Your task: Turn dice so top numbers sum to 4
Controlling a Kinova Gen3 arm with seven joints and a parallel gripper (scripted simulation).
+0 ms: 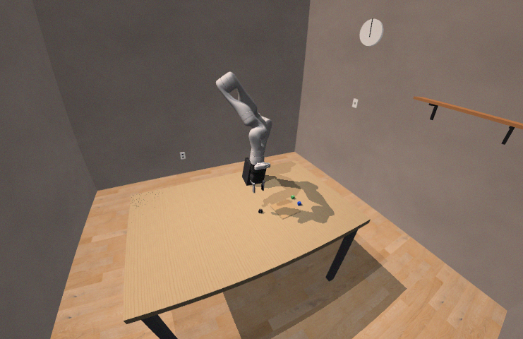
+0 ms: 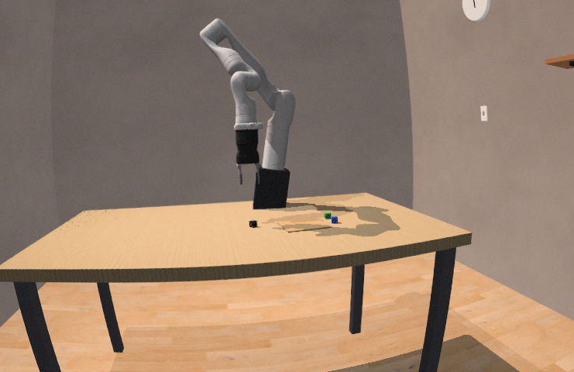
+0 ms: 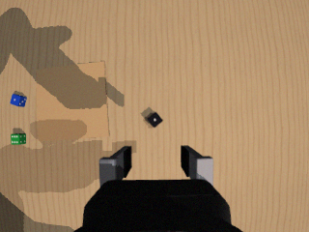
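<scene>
A thin tan mat lies flat on the wooden table, partly under the arm's shadow. A black die lies on the bare table, off the mat on the side away from the other two. In the wrist view a white pip shows on its top. A green die and a blue die lie close together just past the mat's opposite edge. My gripper is open and empty. It hangs well above the table, close to over the black die.
The arm's black base block stands on the table behind the dice. A patch of small dark specks marks the table's far left corner. The table's right edge runs a little beyond the green and blue dice.
</scene>
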